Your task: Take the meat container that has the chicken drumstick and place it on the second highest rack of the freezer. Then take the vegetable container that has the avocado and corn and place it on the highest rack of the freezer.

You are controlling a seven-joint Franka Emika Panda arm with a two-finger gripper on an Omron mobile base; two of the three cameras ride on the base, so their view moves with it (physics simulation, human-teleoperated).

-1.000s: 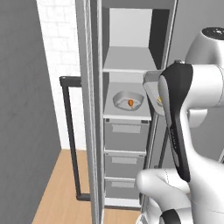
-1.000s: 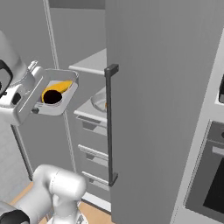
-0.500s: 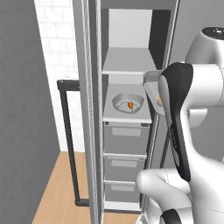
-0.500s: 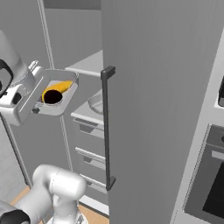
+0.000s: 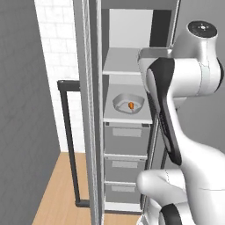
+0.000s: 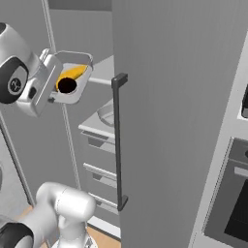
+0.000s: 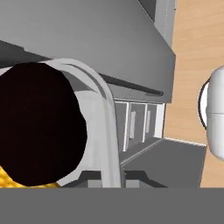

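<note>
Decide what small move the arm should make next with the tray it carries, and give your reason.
Probably carry the vegetable container forward and level onto the highest rack. The tool is shut on its rim, holding it in the air before the open freezer, with the avocado and corn inside. The meat container with the chicken drumstick already sits on the second highest rack.

Kitchen — tall freezer [image 5: 127, 132], built-in oven [image 6: 232, 203], white tile wall [image 5: 57, 52].
</note>
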